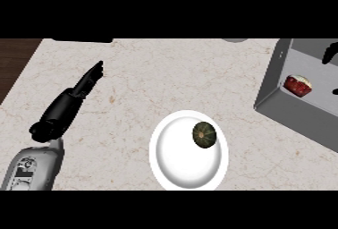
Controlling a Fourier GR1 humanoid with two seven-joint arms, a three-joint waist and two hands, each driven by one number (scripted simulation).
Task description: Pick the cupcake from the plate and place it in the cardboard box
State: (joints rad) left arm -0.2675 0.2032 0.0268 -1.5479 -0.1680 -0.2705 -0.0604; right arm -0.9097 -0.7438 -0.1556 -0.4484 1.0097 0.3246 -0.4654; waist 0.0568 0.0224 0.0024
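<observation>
Black is my left hand [84, 85], at the left side over the pale stone counter [152, 76]. Its fingers are straight and close together, pointing up and away from me. It holds nothing. In the middle sits 1 white plate [178, 172] with a round dark green thing [204, 134] on its top right part. Far right is the grey box [277, 80]. The cupcake [298, 85], red with a white top, sits inside it. Dark fingertips [330, 53] show above the box; I cannot tell if that hand is open.

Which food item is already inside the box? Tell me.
The red-and-white cupcake, inside the grey box; the dark green round one lies on the white plate.
</observation>
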